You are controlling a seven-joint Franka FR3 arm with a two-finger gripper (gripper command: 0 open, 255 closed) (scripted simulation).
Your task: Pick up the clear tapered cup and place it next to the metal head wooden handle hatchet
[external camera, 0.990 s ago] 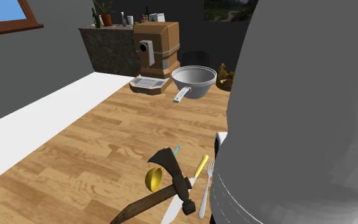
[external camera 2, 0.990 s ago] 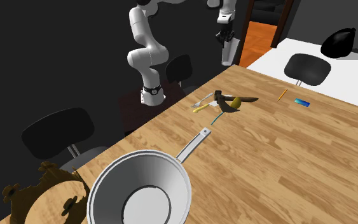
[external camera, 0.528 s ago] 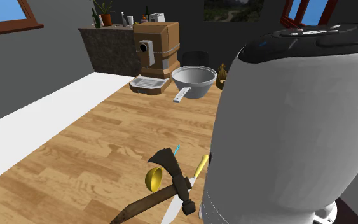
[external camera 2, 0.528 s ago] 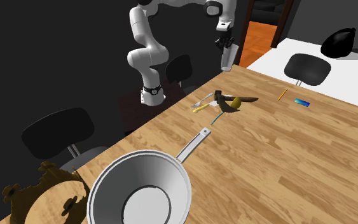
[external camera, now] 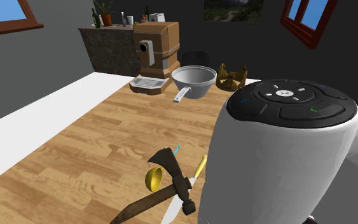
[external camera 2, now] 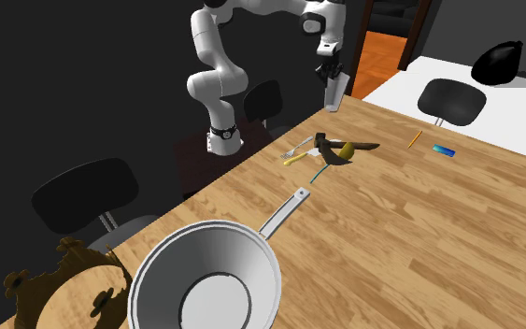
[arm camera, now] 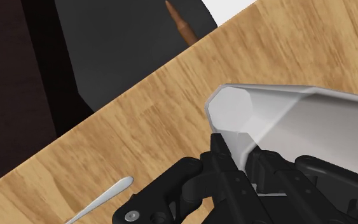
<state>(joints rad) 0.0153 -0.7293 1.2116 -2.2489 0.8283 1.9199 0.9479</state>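
Note:
My gripper (external camera 2: 331, 78) hangs above the table's edge in the second exterior view, shut on a pale translucent tapered cup (external camera 2: 334, 93). From the wrist, the cup (arm camera: 279, 124) lies tilted between the black fingers (arm camera: 225, 162), its flat base pointing away over the wooden table. The hatchet (external camera: 170, 173), with a dark metal head and brown wooden handle, rests near the table's front edge in the shoulder view. It also lies below and just right of the gripper in the second exterior view as the hatchet (external camera 2: 337, 144). A yellow bowl (external camera: 152, 180) touches it.
The arm's big white link (external camera: 279, 159) blocks the shoulder view's lower right. A grey pan (external camera: 194, 81), a brown machine (external camera: 158, 46) and a golden-brown crown (external camera: 231, 76) stand at the far end. A fork (external camera 2: 298, 147) and a pencil (external camera 2: 414, 139) lie on the table and chairs (external camera 2: 452, 100) surround it.
The arm has swung down and the gripper with the cup has sunk a little toward the table. In the shoulder view the white link dropped, uncovering the golden-brown crown.

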